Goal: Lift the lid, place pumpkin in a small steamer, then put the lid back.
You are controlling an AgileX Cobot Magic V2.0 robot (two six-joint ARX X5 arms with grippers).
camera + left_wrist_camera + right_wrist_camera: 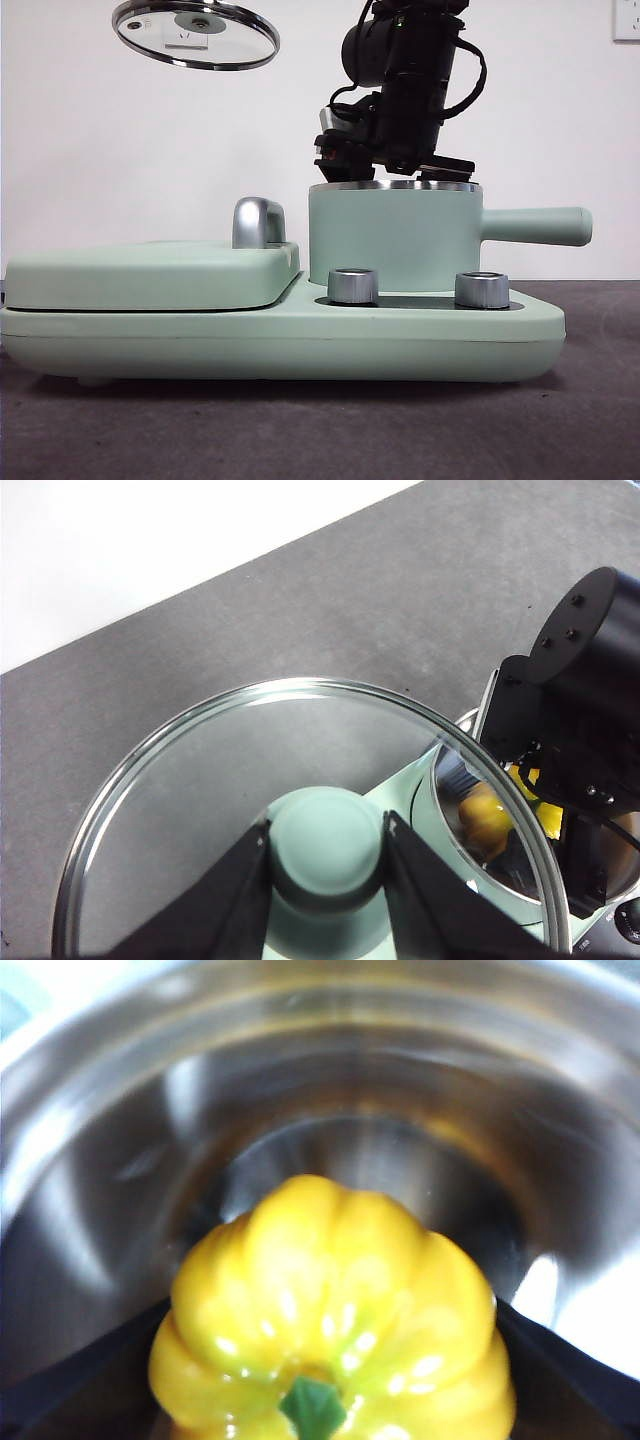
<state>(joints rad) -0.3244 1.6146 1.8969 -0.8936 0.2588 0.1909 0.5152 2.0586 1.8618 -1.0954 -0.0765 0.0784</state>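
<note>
Right now my right gripper is down in the mouth of the small steamer, jaws closed on the pumpkin, which hangs inside the steel bowl (whether it touches bottom I can't tell). My left gripper clamps the lid by its knob, held high and off to one side. Lifting is done; release and re-lidding remain.

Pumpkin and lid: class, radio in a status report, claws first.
Left claw shut on lid, held high. Right claw holds pumpkin inside small steamer. Nothing blocking the pot mouth but the arm.
</note>
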